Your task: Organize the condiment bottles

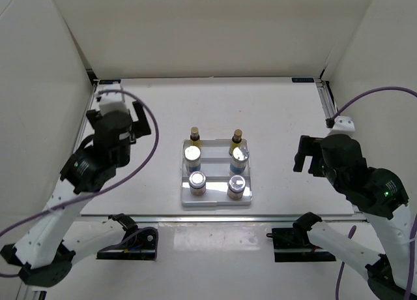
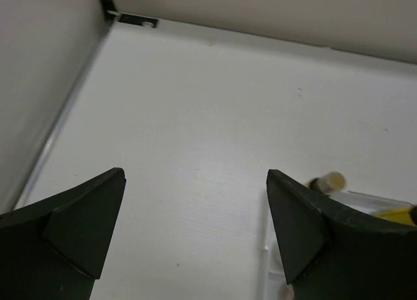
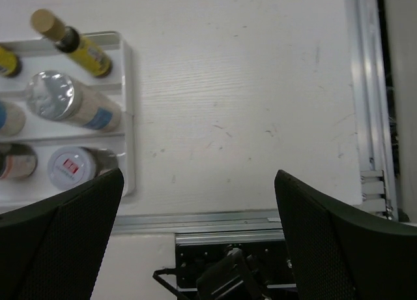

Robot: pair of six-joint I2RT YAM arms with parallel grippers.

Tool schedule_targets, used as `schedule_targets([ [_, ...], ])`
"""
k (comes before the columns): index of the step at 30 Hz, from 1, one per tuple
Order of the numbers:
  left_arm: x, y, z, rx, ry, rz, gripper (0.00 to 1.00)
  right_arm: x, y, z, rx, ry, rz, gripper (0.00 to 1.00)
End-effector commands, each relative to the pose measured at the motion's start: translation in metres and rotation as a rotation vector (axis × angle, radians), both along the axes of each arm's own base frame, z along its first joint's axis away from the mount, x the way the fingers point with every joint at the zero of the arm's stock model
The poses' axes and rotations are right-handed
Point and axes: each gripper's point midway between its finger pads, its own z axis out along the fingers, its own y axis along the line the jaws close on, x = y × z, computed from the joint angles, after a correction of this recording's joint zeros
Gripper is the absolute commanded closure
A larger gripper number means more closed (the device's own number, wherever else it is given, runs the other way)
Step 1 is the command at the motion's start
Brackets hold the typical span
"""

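Observation:
Six condiment bottles stand in a white stepped tray [image 1: 216, 200] at the table's middle. Two slim amber bottles [image 1: 193, 134] [image 1: 238, 136] are in the back row. Two silver-lidded jars [image 1: 192, 156] [image 1: 239, 158] are in the middle row. Two squat jars [image 1: 197, 182] [image 1: 236, 185] are in front. My left gripper [image 1: 122, 111] is open and empty, well left of the tray. My right gripper [image 1: 301, 155] is open and empty, right of the tray. The right wrist view shows an amber bottle [image 3: 75, 42], a silver-lidded jar [image 3: 65, 101] and a red-marked lid [image 3: 71, 166]. One amber bottle's cap [image 2: 329, 181] shows in the left wrist view.
White enclosure walls stand on the left, back and right. A metal rail [image 1: 215, 216] runs along the near table edge and another [image 1: 326, 104] along the right side. Bare table lies between each gripper and the tray.

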Motion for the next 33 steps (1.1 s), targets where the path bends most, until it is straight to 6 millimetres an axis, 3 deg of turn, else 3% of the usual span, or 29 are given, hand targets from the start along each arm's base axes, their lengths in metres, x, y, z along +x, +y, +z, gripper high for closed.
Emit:
schedule_targets([
  [1,-0.012,0.042,-0.046,0.163,0.047,0.175,0.0,0.004,-0.053,0.003,-0.144,-0.072,-0.283,0.0],
  [5,-0.02,0.049,-0.06,0.134,0.01,0.186,0.0,0.002,-0.065,0.001,-0.171,-0.092,-0.349,0.0],
  [10,-0.007,0.047,-0.069,0.13,0.04,0.191,0.0,0.004,-0.062,-0.012,-0.184,-0.055,-0.344,0.0],
  [15,-0.004,0.048,-0.065,0.139,0.036,0.212,0.0,0.002,-0.066,-0.007,-0.192,-0.059,-0.362,0.0],
  [20,-0.024,0.067,-0.053,0.068,-0.039,0.264,0.0,0.004,-0.058,-0.012,-0.173,-0.031,-0.35,0.0],
  [25,-0.03,0.075,-0.053,0.063,-0.056,0.297,0.0,0.005,-0.052,-0.02,-0.168,0.006,-0.341,0.0],
  [33,-0.025,0.073,-0.058,0.087,-0.036,0.305,0.0,0.002,-0.057,-0.006,-0.13,-0.045,-0.353,0.0],
])
